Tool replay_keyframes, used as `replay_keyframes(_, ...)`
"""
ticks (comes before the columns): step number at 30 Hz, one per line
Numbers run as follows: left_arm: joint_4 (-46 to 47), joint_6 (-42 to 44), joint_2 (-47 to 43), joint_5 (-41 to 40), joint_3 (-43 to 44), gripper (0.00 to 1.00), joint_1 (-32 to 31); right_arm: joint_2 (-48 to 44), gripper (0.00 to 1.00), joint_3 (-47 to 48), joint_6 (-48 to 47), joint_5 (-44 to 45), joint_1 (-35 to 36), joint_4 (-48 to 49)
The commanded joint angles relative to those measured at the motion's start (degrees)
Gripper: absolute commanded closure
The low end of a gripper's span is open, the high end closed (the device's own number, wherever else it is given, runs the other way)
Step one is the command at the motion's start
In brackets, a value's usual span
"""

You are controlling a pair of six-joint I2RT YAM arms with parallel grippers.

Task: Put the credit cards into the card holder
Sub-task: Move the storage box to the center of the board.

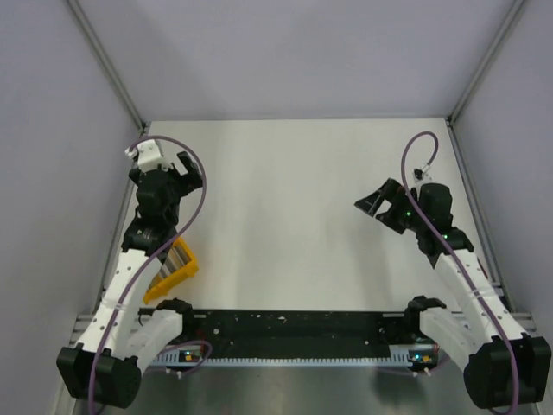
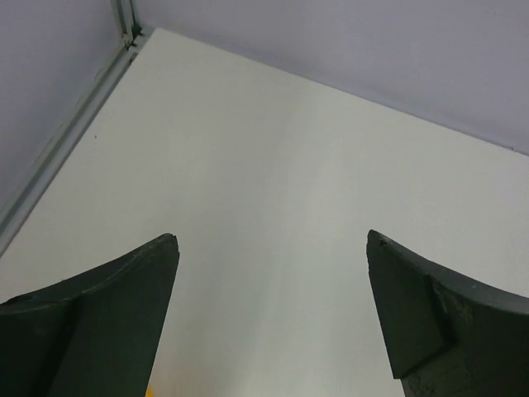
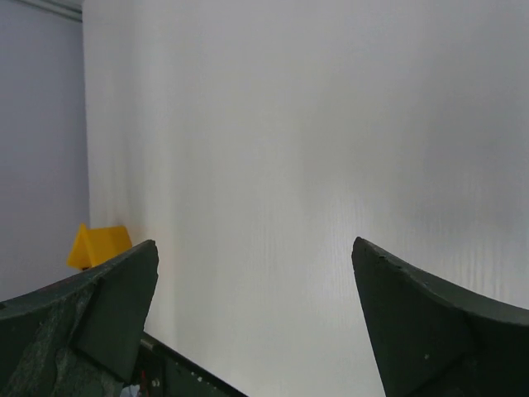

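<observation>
1. At near left, under the left arm (image 1: 130,277), what looks like the card holder is standing, a yellow bin with grey dividers; the cards are not showing in any view.
2. Over bare table (image 1: 294,216) at far left, left gripper (image 2: 273,238) is hovering, jaws spread wide, empty.
3. At right, right gripper (image 3: 254,245) is hovering, likewise spread and empty.
4. Step: nothing is being held yet; the next move is likely calling for locating the cards, and for one gripper bringing them to the bin.

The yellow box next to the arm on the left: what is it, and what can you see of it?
The yellow bin looks like a small, open plastic tray. It sits on the white table at the near left, turned askew to the edge. The left arm crosses above it and hides part of its shape. Thin grey, dark-edged flat pieces stand packed side by side inside, likely the card holder's dividers. One yellow corner also shows in the right wrist view.
</observation>
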Motion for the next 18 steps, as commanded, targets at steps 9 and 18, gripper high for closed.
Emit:
replay_keyframes(9, -28.63, -23.76, -0.6, 5.72, 5.67, 0.02, 0.31, 8.15, 0.01, 3.23, -2.72, -14.34, 1.71, -0.5)
replay_keyframes(18, -41.83, -26.75, -0.77, 3.27, 3.22, 0.02, 0.31, 6.75, 0.01, 4.91, -4.4, -11.08, 5.93, -5.87)
